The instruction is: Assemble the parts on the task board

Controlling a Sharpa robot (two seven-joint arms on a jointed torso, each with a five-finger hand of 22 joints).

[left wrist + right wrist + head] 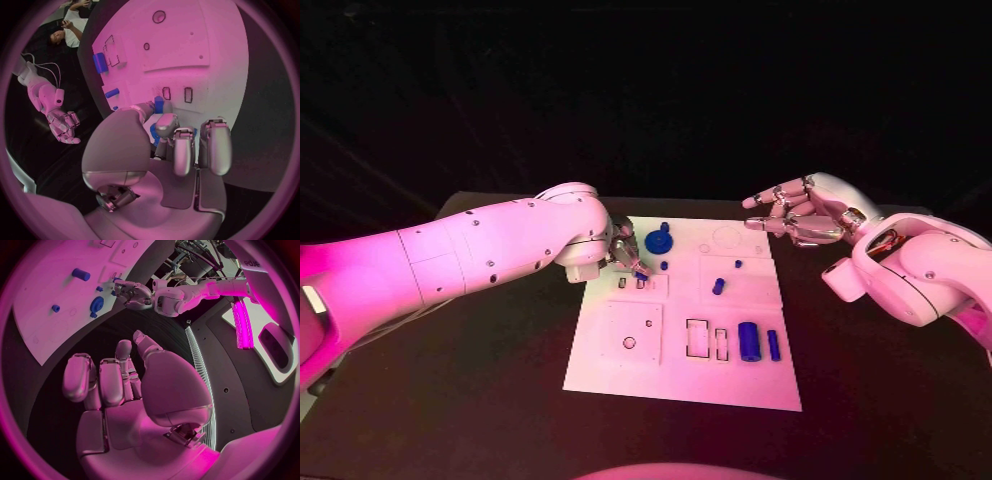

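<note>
The white task board (pixel 682 375) lies in the middle of the table. My left hand (pixel 620 252) hovers at its far left corner and pinches a small blue part (pixel 640 272) between thumb and fingers, just over two small slots (pixel 632 283). In the left wrist view the blue part (pixel 159 105) pokes out past the fingertips (pixel 167 125) toward the slots (pixel 177 94). My right hand (pixel 800 214) hangs open, fingers spread, beyond the board's far right corner; its palm (pixel 169 390) holds nothing.
On the board rest a blue disc (pixel 658 240), small blue pegs (pixel 718 286), a blue cylinder (pixel 749 340) and a blue bar (pixel 773 344) near rectangular outlines (pixel 697 337). A round hole (pixel 629 342) sits at the near left. Black table surrounds the board.
</note>
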